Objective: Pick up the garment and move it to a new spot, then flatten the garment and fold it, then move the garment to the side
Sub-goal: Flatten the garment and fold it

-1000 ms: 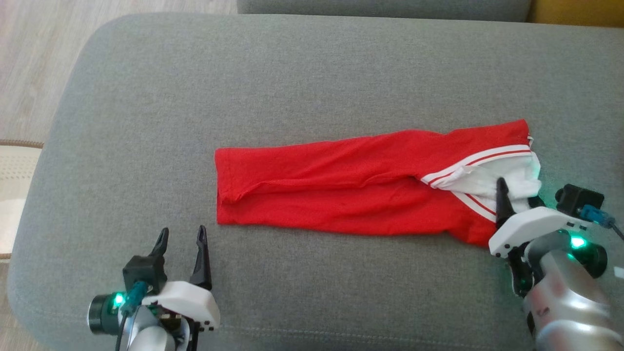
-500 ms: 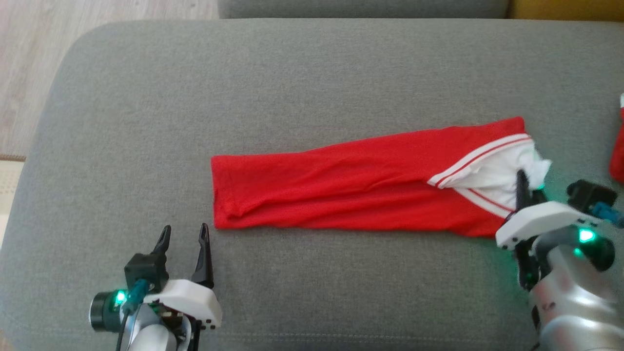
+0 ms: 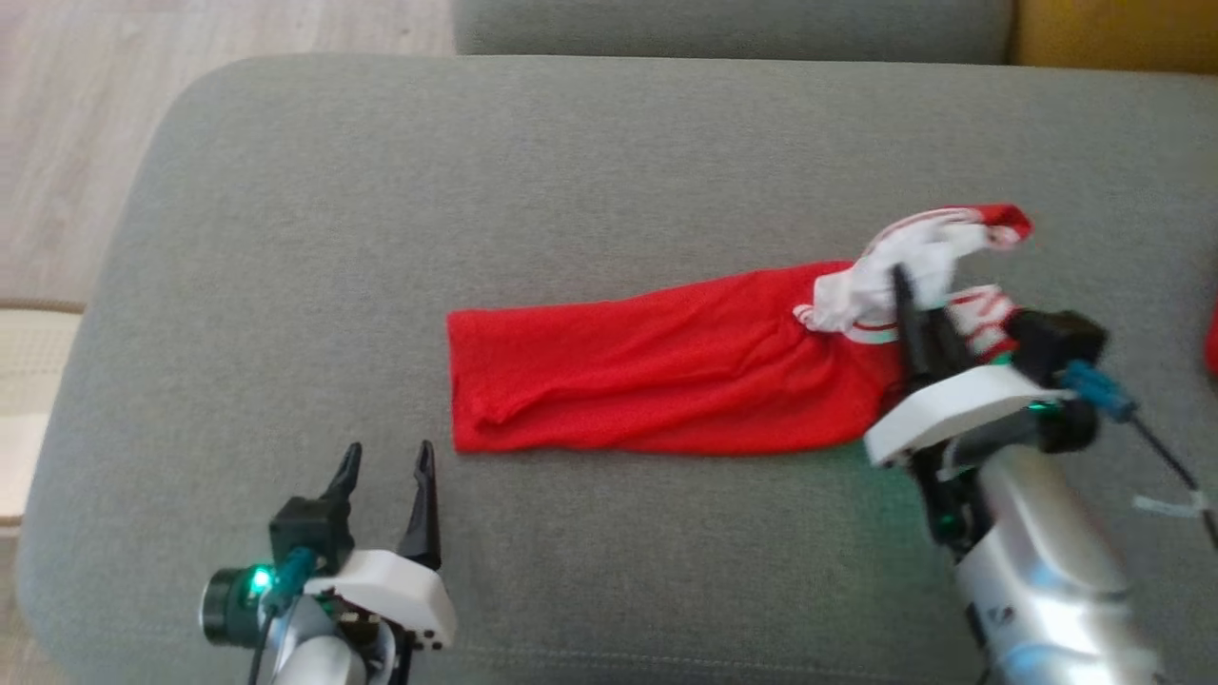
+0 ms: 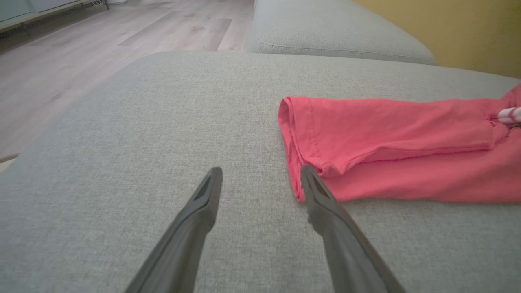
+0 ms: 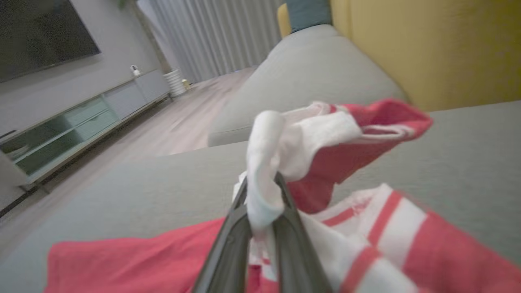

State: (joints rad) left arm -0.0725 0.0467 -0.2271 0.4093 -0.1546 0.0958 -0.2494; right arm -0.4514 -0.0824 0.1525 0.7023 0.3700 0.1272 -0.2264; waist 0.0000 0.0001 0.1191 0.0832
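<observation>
- Grey fabric sofa cushion [image 3: 609,143] carries the bright red mesh jersey with white striped trim [image 3: 647,371], folded into a long strip across its middle.
- Right gripper [image 3: 904,285] is clenched on its white end, which is bunched and raised off the cushion.
- Left gripper [image 3: 387,449] hangs spread and empty near the red end.

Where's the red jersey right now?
In the head view the jersey lies right of centre on the grey cushion, its white end pinched by the right end effector.
</observation>
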